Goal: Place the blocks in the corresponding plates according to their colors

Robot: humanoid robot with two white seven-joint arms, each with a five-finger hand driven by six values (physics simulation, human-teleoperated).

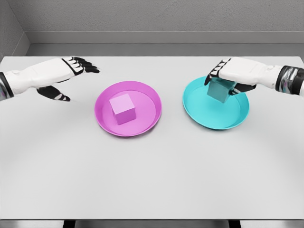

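Teal block (219, 90) gripped by right hand (231, 75) over teal plate (204, 116).

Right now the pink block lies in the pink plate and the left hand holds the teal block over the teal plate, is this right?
Not quite. The head view shows the right hand, not the left, holding the teal block over the teal plate. The pink block does lie in the pink plate.

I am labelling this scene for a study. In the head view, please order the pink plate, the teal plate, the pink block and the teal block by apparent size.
1. Pink plate and teal plate: look alike, so no ranking between them.
2. Pink block.
3. Teal block: looks smaller, but the right robot hand covers its top, so this is unsure.
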